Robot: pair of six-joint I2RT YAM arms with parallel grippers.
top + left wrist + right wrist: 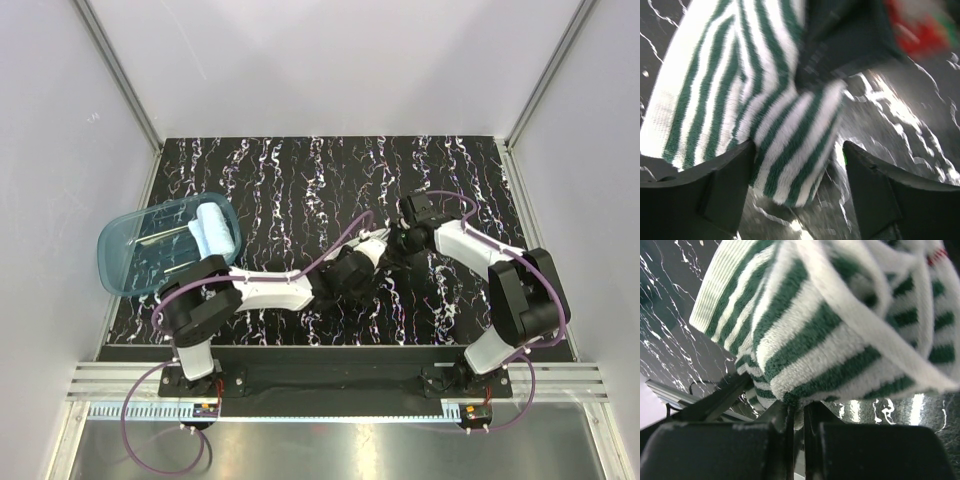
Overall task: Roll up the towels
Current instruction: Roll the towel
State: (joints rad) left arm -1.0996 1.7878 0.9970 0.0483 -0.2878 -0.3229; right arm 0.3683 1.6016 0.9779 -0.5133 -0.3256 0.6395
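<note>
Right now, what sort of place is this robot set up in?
Probably a lab test cell, not a home: plain white walls in an aluminium frame, a black marbled tabletop, and two robot arms bolted to a base plate.

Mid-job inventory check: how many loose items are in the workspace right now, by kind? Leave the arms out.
Towels: 2 (light blue towel lying in the tub; green-and-white striped towel held in the right gripper)
Tubs: 1 (translucent blue tub at the table's left edge)
Total: 3
</note>
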